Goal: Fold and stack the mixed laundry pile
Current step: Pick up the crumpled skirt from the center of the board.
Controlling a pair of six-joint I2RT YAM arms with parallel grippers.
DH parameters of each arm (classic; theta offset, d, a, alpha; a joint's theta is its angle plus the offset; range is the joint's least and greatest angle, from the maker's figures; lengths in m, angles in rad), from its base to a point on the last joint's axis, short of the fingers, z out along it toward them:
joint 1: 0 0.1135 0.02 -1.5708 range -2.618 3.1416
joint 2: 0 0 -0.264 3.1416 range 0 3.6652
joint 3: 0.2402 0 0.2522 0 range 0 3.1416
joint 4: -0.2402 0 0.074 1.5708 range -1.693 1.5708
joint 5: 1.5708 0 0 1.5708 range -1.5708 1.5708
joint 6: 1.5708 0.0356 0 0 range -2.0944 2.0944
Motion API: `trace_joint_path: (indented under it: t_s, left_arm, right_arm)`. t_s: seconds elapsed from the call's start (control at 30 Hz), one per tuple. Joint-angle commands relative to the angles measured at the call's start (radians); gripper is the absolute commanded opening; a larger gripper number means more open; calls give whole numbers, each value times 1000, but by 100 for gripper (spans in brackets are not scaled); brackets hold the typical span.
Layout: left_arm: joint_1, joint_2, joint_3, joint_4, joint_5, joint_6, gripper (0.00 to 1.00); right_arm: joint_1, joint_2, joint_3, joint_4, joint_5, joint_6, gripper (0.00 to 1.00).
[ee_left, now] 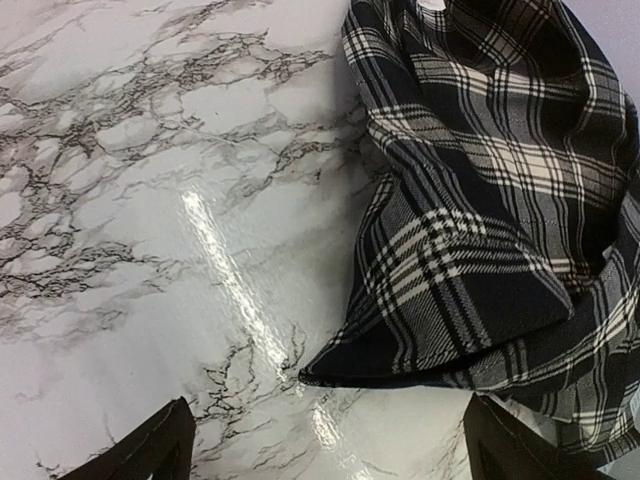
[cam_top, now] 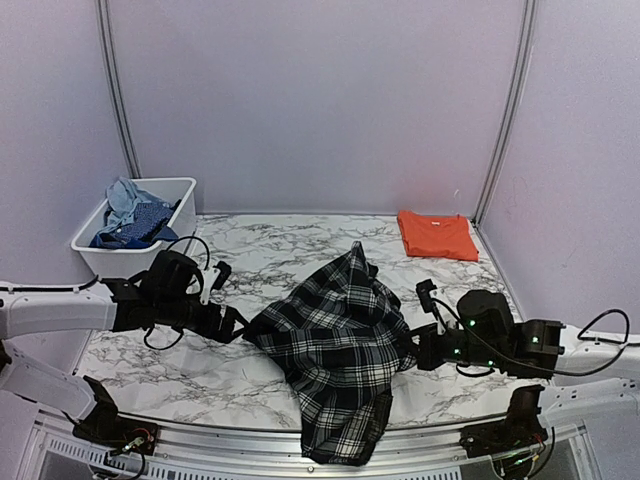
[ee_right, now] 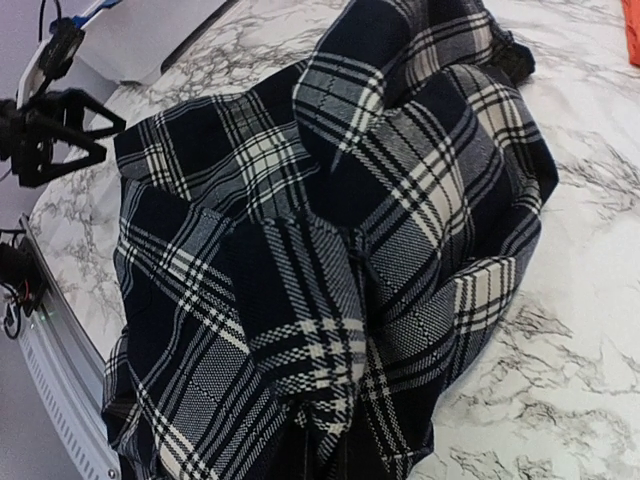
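The plaid garment [cam_top: 335,350] looks soft, light and floppy, so grip it at the hems. The left end effector [ee_left: 330,455] gapes wide beside its left hem. The right end effector [cam_top: 417,352] pinches its right edge.

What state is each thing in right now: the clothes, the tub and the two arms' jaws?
Plaid garment: unfolded, rumpled, mid-table, its lower end draped over the near edge.
Orange T-shirt: folded flat at the far right corner.
White bin: upright, holding clothes.
Blue clothes: crumpled loose in the bin.
Left jaws: open, holding nothing; plaid corner lies just ahead.
Right jaws: shut on the plaid garment's right edge.
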Motion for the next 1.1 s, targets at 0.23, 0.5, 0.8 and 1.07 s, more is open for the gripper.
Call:
trace_joint_path:
  t_s: [0.23, 0.5, 0.8, 1.07]
  left_arm:
    - [2, 75, -134, 288, 137, -29, 81]
    - [-89, 204, -112, 331, 109, 149, 74]
    - [-99, 335, -64, 448, 104, 331, 73]
    - [-107, 305, -36, 543, 103, 335, 10]
  right_arm:
    - [-40, -149, -51, -88, 137, 238, 0]
    - [-49, -132, -38, -90, 140, 228, 0]
    - [-62, -146, -33, -116, 148, 229, 0]
    - [-66, -154, 11, -167, 180, 225, 0]
